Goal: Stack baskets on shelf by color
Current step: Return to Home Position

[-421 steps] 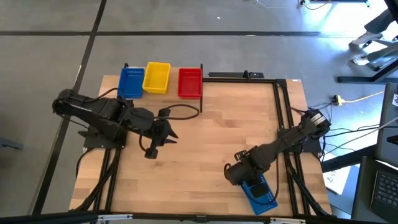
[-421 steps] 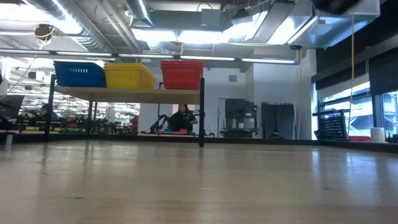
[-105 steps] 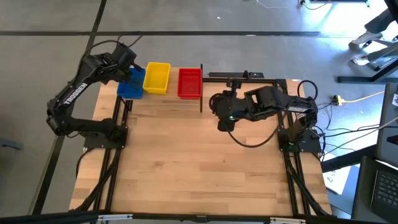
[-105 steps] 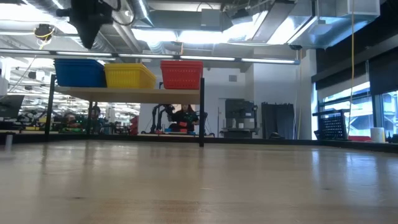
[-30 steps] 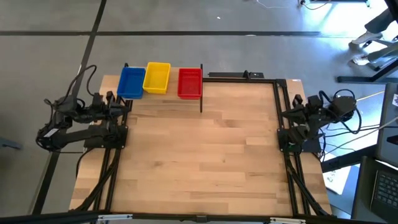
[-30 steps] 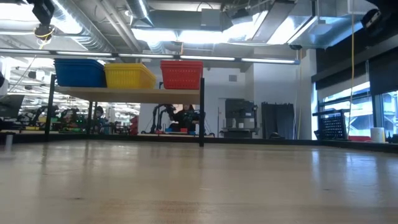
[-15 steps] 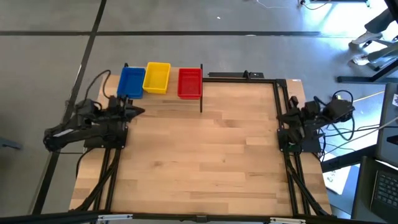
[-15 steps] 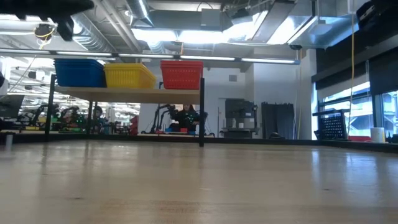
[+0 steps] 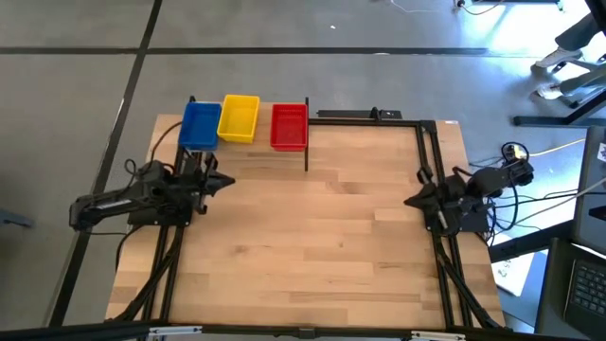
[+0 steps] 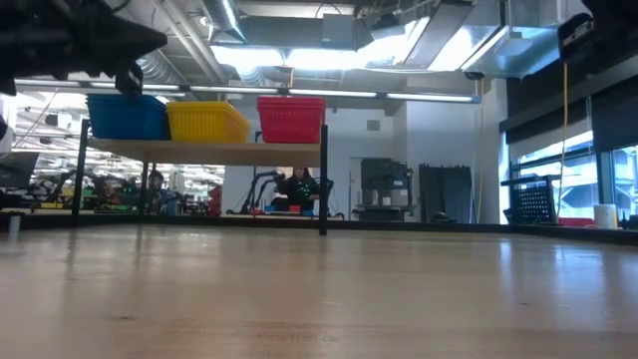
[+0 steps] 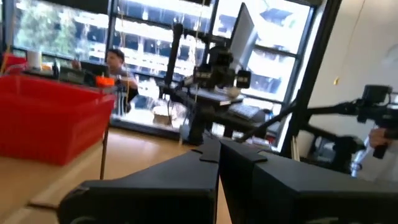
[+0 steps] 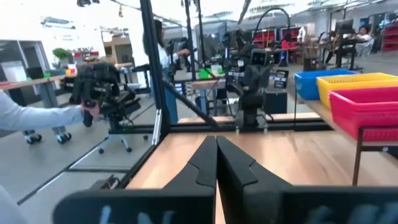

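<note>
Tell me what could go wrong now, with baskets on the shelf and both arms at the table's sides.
1. The left gripper sits close in front of the blue baskets on the shelf; a stray swing might knock them off.
2. Past the right gripper, a person's sleeve shows beside the table; an arm swinging out could hit it.

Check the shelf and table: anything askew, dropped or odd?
Nothing stands out. The blue baskets, yellow baskets and red baskets sit upright side by side on the shelf, none tilted or fallen. The left hand and right hand are shut, holding nothing, at the side edges of the table.
</note>
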{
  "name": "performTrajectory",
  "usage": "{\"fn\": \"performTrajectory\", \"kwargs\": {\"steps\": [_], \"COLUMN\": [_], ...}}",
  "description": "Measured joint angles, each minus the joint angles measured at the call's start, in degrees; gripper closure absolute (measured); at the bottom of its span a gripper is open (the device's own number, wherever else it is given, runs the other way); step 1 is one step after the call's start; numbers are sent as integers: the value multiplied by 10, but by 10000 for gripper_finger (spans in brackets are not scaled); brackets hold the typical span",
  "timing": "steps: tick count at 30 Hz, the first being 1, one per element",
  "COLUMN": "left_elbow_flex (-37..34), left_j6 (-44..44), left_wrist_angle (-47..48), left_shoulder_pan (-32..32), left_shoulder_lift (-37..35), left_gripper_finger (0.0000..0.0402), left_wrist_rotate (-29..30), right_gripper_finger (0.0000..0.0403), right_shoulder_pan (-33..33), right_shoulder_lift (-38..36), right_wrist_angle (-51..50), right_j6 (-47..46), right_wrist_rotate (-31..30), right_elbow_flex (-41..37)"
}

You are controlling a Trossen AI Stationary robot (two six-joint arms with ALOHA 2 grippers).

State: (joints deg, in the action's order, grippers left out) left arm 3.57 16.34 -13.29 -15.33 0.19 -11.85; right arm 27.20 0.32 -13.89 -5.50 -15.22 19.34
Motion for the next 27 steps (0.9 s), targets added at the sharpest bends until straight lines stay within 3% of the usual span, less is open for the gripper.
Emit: {"fn": "performTrajectory", "kwargs": {"steps": [9,19,27], "left_elbow_flex": [-31,-31,-31], "left_j6": [-16,-32,-34], "left_wrist_angle": [18,20,21], "left_shoulder_pan": [0,0,0], "left_shoulder_lift": [1,1,1], "left_gripper_finger": [402,402,402], "left_wrist_rotate": [-27,-90,-103], "right_gripper_finger": [403,403,403], "right_shoulder_pan": [0,0,0], "right_shoulder_lift": [0,0,2], "right_wrist_angle": [79,217,214], "right_j6": [33,182,193], "right_wrist_rotate": [0,-2,-2], "right_elbow_flex": [-70,-187,-189]}}
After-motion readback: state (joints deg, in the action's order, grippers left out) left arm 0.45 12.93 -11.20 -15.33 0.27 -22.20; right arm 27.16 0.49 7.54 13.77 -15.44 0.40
